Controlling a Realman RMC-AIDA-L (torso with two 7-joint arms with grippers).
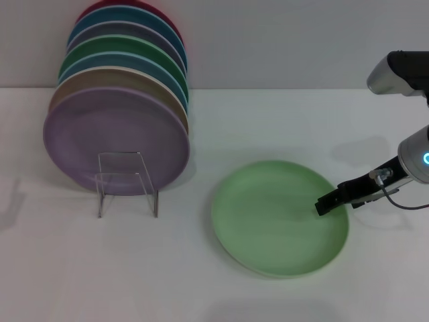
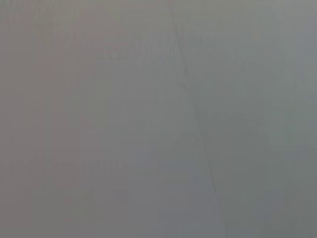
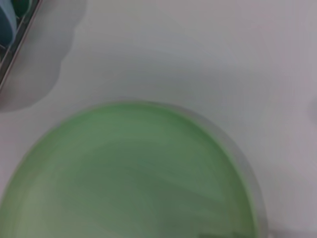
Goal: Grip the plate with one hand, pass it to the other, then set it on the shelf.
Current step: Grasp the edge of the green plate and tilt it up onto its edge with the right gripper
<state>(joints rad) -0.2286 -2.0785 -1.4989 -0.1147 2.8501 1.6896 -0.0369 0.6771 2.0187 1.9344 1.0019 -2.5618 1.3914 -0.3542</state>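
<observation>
The pale mint-green plate point(image 1: 278, 218) lies flat on the white table, right of centre. It fills the lower part of the right wrist view point(image 3: 133, 173). My right gripper point(image 1: 323, 204), slim and black on an arm with a glowing blue ring, reaches in from the right and sits at the plate's right rim, low over it. The metal wire shelf point(image 1: 127, 182) stands at the left, and a row of several coloured plates leans on it, with a lilac plate point(image 1: 114, 137) in front. My left gripper is out of view. The left wrist view shows only a plain grey surface.
A silver-and-black arm segment point(image 1: 399, 72) hangs at the top right. The rack's wire edge with plate rims shows in a corner of the right wrist view point(image 3: 15, 44). White table surface lies between shelf and plate.
</observation>
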